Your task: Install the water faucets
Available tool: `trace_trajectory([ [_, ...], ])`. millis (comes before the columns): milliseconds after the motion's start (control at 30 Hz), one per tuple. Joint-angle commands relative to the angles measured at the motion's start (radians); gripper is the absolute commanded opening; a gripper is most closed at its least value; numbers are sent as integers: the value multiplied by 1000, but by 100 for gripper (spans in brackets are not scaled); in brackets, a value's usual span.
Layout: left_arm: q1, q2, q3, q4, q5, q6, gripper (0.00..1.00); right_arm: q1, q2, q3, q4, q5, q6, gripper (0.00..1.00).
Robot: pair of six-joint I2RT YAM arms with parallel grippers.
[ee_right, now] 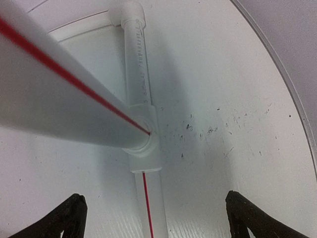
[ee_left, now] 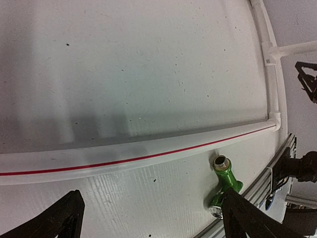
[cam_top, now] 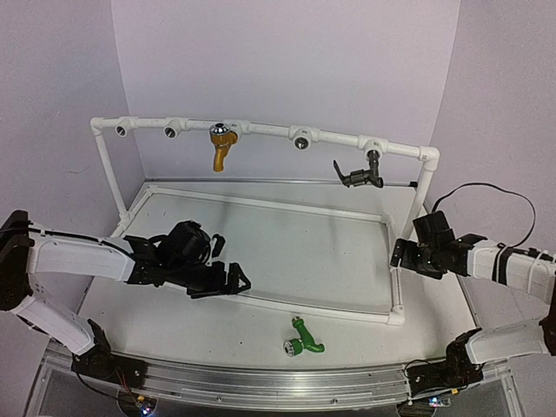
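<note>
The green faucet (cam_top: 304, 340) lies on the table in front of the white pipe frame's near rail; in the left wrist view it (ee_left: 225, 179) lies just past my right fingertip (ee_left: 245, 218). The mustard-yellow faucet (cam_top: 221, 148) hangs from the frame's top bar (cam_top: 261, 130). The dark grey faucet (cam_top: 359, 176) hangs from the bar further right. My left gripper (cam_top: 228, 284) is open and empty, low over the near rail (ee_left: 148, 154), left of the green faucet. My right gripper (cam_top: 401, 256) is open and empty above the frame's right T-joint (ee_right: 142, 144).
The top bar carries bare silver-centred sockets at the left (cam_top: 122, 130), (cam_top: 171, 131) and middle right (cam_top: 302, 139). The frame's base rails enclose a rectangle on the white table. A metal rail (cam_top: 261, 382) runs along the table's near edge.
</note>
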Motion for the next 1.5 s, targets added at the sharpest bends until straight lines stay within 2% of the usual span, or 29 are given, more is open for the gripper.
trace_trajectory([
  [0,-67,99,124,33,-115,-8,100,-21,97,-28,242,41,-1,98],
  [233,-114,189,180,30,-156,-33,100,-125,260,-34,617,6,-37,98],
  [333,-116,195,192,31,-164,-39,100,-210,354,27,685,-6,-60,98],
  [467,-127,217,229,32,-144,-26,100,-302,526,191,680,-52,-113,98],
  [667,-168,254,277,32,-144,-14,100,-377,731,446,595,-79,-190,98],
  [833,-194,276,297,30,-144,-7,100,-436,853,684,384,-161,-209,98],
  [933,-194,271,311,-2,-165,31,100,-422,863,810,173,-187,-248,98],
  [1000,-187,259,330,-46,-222,60,100,-407,785,771,131,-211,-250,98],
  [1100,-147,238,351,-72,-246,101,100,-348,590,607,119,-248,-238,98],
  [1233,-75,225,371,-75,-218,135,100,-132,369,404,74,-307,-271,98],
  [1367,-42,208,363,-75,-253,133,100,136,294,265,34,-523,-225,98],
  [1467,-38,181,348,-74,-326,112,100,337,278,221,0,-505,-170,98],
])
